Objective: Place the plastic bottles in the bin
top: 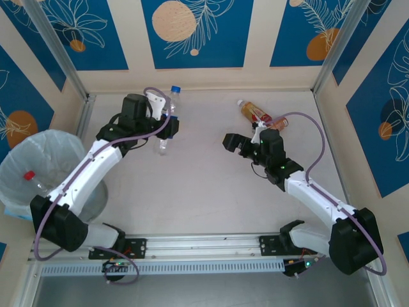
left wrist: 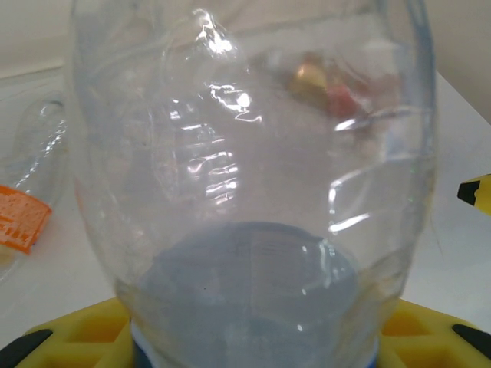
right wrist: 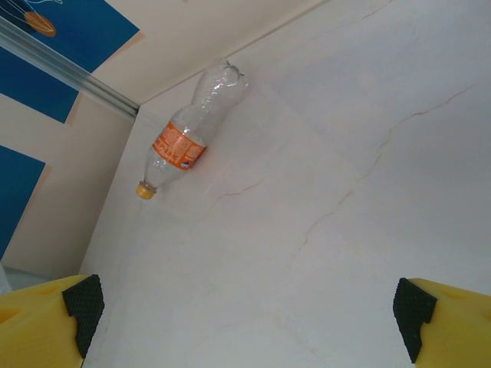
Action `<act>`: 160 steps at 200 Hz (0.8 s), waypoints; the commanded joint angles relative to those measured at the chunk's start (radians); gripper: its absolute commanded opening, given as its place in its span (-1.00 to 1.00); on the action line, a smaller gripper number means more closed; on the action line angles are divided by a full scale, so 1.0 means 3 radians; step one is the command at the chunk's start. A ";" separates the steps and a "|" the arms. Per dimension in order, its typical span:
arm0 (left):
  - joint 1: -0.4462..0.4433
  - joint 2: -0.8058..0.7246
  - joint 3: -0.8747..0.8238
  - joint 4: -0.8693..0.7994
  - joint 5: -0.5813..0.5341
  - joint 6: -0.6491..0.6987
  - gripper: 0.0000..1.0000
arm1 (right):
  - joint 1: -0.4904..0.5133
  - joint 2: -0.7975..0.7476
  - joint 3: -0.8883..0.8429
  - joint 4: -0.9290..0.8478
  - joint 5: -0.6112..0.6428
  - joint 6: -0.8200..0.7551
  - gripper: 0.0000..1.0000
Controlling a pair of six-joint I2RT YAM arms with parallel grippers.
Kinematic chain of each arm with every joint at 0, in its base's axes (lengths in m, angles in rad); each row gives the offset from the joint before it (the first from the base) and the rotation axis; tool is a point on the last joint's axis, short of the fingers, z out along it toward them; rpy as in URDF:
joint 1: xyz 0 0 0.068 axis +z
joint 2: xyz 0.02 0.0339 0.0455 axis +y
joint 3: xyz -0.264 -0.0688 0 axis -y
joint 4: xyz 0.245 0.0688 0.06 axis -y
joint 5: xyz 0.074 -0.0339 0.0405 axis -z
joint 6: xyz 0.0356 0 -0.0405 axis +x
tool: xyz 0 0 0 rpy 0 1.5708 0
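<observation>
Blue-capped clear bottle (top: 172, 102) is clamped mid-body by the left gripper (top: 167, 125), far-left of table centre. Long axis is run near-far, cap pointed far. Its middle is hidden by fingers. Right gripper (top: 238, 146) is spread wide, empty.

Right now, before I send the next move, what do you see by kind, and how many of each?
Plastic bottles: 4 (red-cap bottle in the bin, clear bottle in the left hand, orange-label bottle beside it, white-cap bottle of amber drink)
Bins: 1
Total: 5
</observation>
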 commanded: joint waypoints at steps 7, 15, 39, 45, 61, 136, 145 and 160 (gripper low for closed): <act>0.0002 -0.0188 0.0198 -0.0375 -0.0309 -0.0049 -0.05 | 0.0061 0.0084 0.0135 0.0200 0.0066 -0.0063 0.99; 0.0002 -0.0228 0.0227 -0.0444 -0.0403 -0.0028 -0.05 | 0.0079 0.0105 0.0156 0.0198 0.0079 -0.0070 0.99; 0.0007 -0.0352 0.0304 -0.0646 -0.0763 -0.0003 -0.04 | 0.0111 0.0177 0.0226 0.0171 0.0122 -0.0085 0.99; 0.0009 -0.0385 0.0315 -0.0683 -0.0853 0.0010 -0.04 | 0.0120 0.0193 0.0241 0.0145 0.0125 -0.0091 0.99; 0.0007 -0.0471 0.0349 -0.0780 -0.1113 0.0048 -0.05 | 0.0132 0.0227 0.0282 0.0096 0.0136 -0.0111 0.99; 0.0023 -0.0753 0.0719 -0.1167 -0.2174 0.0159 -0.08 | 0.0169 0.0317 0.0303 0.0121 0.0194 -0.0101 0.99; 0.0023 -0.0789 0.0753 -0.1190 -0.2337 0.0187 -0.08 | 0.0174 0.0327 0.0309 0.0120 0.0193 -0.0097 0.98; 0.0027 -0.0813 0.0823 -0.1281 -0.2756 0.0245 -0.08 | 0.0188 0.0352 0.0317 0.0121 0.0206 -0.0094 0.99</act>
